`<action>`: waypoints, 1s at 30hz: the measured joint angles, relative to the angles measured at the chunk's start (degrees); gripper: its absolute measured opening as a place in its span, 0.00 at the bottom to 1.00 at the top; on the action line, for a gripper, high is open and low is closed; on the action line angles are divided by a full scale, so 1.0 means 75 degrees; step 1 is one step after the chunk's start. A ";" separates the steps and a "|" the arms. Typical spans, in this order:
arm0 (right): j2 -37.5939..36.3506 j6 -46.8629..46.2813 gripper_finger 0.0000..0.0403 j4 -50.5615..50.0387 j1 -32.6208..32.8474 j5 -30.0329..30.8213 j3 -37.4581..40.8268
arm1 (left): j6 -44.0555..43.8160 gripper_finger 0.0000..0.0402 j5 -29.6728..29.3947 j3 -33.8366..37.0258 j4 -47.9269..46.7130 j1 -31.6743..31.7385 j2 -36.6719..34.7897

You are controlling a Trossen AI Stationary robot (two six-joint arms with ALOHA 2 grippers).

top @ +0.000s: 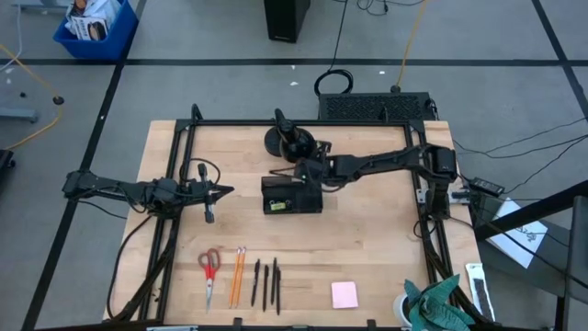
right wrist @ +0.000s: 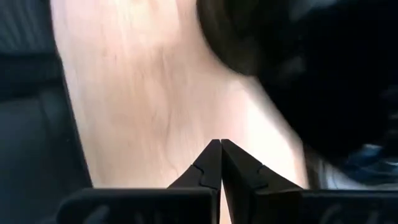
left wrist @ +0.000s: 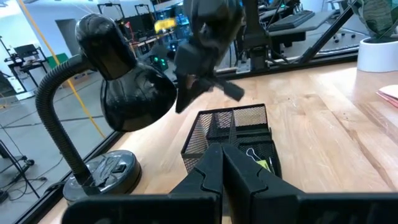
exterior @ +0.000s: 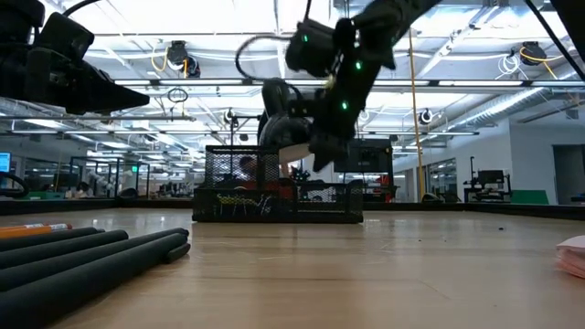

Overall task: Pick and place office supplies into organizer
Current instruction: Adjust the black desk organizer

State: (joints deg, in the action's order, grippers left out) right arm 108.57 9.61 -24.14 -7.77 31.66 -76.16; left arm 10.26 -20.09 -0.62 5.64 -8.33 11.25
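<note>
Fingers of the right gripper (right wrist: 220,144) are pressed together with nothing seen between them, and it is held just above the organizer (top: 292,196), probably because an item has been dropped in (a yellow item (left wrist: 262,164) lies in one compartment). Fingers of the left gripper (left wrist: 222,152) are likewise closed on nothing; that arm is parked well to the left of the organizer, pointing at it.

Well in front of the organizer, the scissors (top: 209,270), two pencils (top: 237,274), four pens (top: 266,283) and the sticky-note pad (top: 344,294) are laid out in a row, unpicked. Just behind the organizer a desk lamp (left wrist: 118,87) is stood, crowding any approach from that side.
</note>
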 joint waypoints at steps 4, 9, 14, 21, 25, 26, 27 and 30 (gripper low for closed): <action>-0.0013 0.0003 0.00 0.0110 -0.0019 -0.0210 0.0304 | 0.0060 0.01 -0.0027 0.0000 0.0002 -0.0001 0.0000; 0.0000 -0.0130 0.00 0.0262 -0.0073 -0.0876 0.0645 | 0.0201 0.01 -0.0197 0.0000 -0.0004 0.0002 0.0000; -0.0015 -0.0200 0.00 0.0646 -0.0052 -0.1252 0.0816 | 0.0213 0.01 -0.0199 0.0000 -0.0007 0.0002 -0.0002; -0.0015 -0.0247 0.00 0.0641 -0.0049 -0.1267 0.0822 | 0.0210 0.01 -0.0199 0.0000 -0.0010 0.0002 -0.0001; -0.0015 -0.0341 0.00 0.0624 -0.0050 -0.1404 0.0822 | 0.0189 0.01 -0.0199 0.0000 -0.0017 -0.0001 -0.0003; -0.0015 -0.0366 0.00 0.0624 -0.0052 -0.1469 0.0822 | 0.0181 0.01 -0.0199 0.0000 -0.0022 -0.0001 -0.0003; -0.0015 -0.0382 0.00 0.0614 -0.0052 -0.1550 0.0826 | 0.0181 0.01 -0.0199 0.0000 -0.0025 0.0002 0.0000; -0.0015 -0.0391 0.00 0.0606 -0.0034 -0.1502 0.0830 | 0.0172 0.01 -0.0199 0.0000 -0.0025 0.0001 0.0000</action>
State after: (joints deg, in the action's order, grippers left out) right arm 108.47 6.68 -19.59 -8.02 20.39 -69.93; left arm 11.55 -21.58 -0.62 5.45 -8.32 11.24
